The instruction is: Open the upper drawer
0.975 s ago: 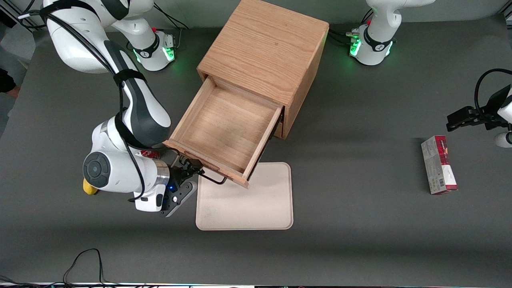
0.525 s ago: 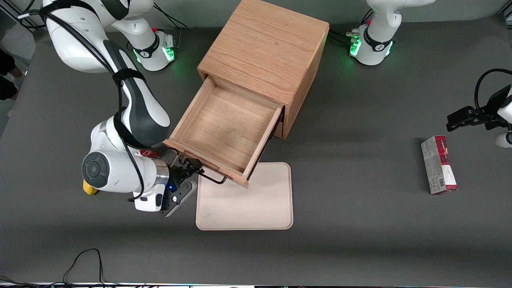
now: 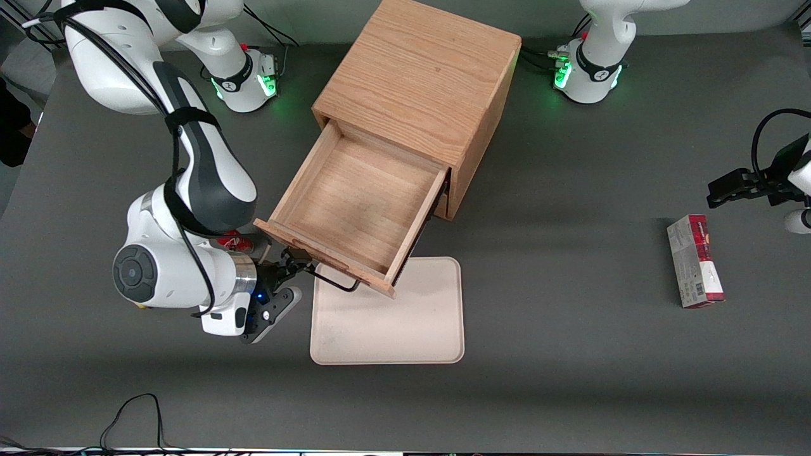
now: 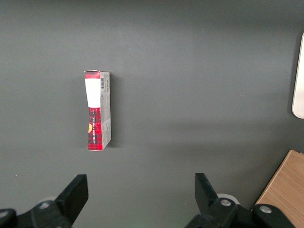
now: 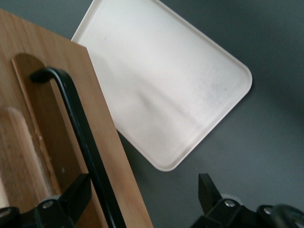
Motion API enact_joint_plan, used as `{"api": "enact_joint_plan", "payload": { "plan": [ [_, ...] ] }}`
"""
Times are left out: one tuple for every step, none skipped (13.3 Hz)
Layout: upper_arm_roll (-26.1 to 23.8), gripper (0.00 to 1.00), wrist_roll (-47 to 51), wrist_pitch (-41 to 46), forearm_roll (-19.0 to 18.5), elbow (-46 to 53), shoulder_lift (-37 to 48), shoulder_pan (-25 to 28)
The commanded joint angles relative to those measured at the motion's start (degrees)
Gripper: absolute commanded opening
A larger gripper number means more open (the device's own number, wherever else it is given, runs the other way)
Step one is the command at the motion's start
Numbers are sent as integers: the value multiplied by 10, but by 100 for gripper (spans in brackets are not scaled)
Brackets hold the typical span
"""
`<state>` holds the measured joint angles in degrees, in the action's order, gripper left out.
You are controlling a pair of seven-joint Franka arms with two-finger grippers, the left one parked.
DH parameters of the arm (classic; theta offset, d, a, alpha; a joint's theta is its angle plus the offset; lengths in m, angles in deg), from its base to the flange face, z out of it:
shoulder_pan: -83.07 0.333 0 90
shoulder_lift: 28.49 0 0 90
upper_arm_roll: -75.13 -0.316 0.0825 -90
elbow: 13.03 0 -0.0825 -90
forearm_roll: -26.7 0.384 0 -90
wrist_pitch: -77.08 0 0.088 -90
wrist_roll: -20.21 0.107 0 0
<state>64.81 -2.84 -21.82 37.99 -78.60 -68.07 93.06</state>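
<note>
My gripper sits well above the table, just in front of the drawer's front panel at its working-arm end, and my wrist view shows its two fingers spread apart with the thin black handle passing close by one finger and not pinched; the other finger hangs over bare table. So I am open and holding nothing. Under and just beside me lies a cream tray, flat on the grey table, with the drawer's front corner overhanging its edge. The drawer itself is light oak, pulled well out of the cabinet, its empty wooden floor fully showing, so I judge the opening is done or nearly so. It looks like solid board, stiff and fairly heavy for its size, and it will only travel straight along its runners; pulling at an angle would likely bind it or drag the whole cabinet, which stands loose on the table. The handle is the one place to take hold: a rigid wire bar standing off the panel, thin and smooth, best gripped near its middle so the pull stays even, since a grip at its end could skew the drawer. The wood is not fragile, but the bar could slip between my pads. A small red object shows partly beneath my arm. Toward the parked arm's end lies a red and white box.
</note>
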Motion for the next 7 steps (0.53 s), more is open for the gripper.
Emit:
{"api": "enact_joint_plan", "payload": {
  "plan": [
    [-7,100,-10,69,13,48,-6,-16],
    [-3,100,-8,84,11,50,4,-17],
    [-1,100,-8,99,6,49,20,-17],
    [-1,100,-6,107,6,47,31,-23],
    [-1,100,-10,127,5,34,61,-32],
    [7,100,-13,142,-1,-2,97,-35],
    [21,100,-13,143,-19,-47,138,-33]
  ]
}}
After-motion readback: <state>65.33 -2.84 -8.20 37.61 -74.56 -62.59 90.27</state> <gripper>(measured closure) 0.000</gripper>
